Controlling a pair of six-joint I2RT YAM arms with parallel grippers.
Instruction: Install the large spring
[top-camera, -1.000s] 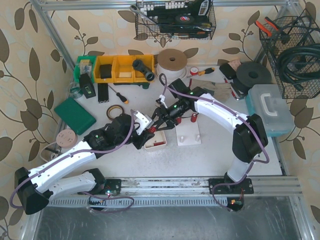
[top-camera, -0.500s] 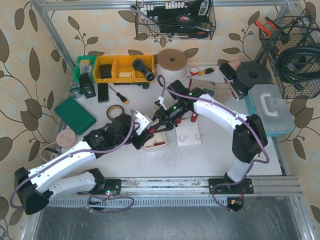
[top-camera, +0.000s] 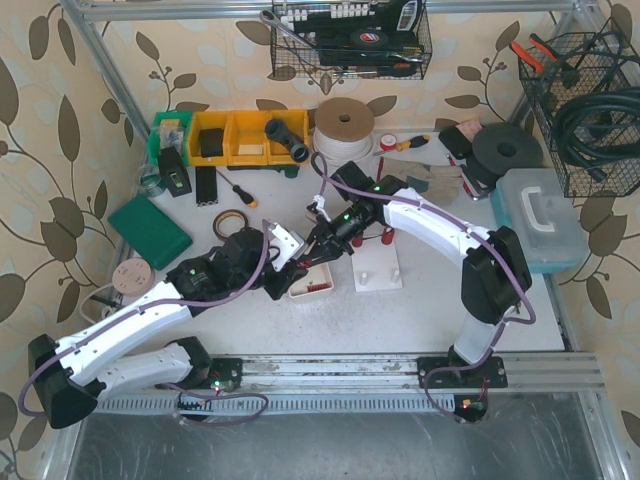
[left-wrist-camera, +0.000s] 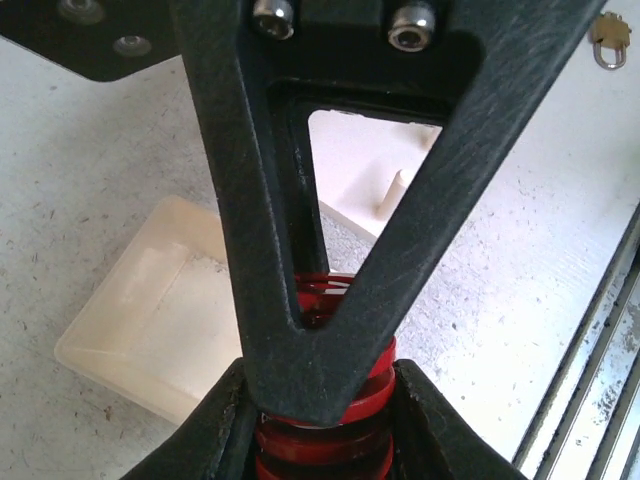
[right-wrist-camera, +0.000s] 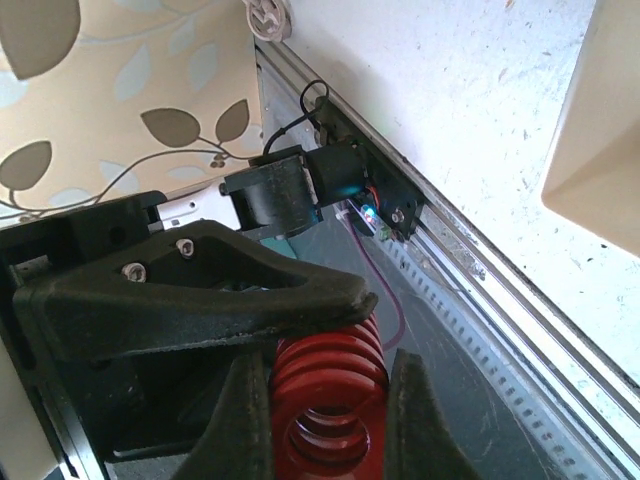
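Right gripper (right-wrist-camera: 330, 432) is closed tight on the red spring (right-wrist-camera: 322, 385), and the left gripper (left-wrist-camera: 320, 450) is clamped on the same spring from the other side. Together they hold it in the air by the shallow tray (left-wrist-camera: 150, 330), near the middle of the worktop (top-camera: 400, 320). This spring isn't installed yet: the white peg plate (top-camera: 378, 268) beside the tray is where it likely belongs, so carrying and seating remain. Yellow bins (top-camera: 235, 137) and a tape roll (top-camera: 345, 122) line the far edge, under leaf-patterned wallpaper (top-camera: 60, 120).
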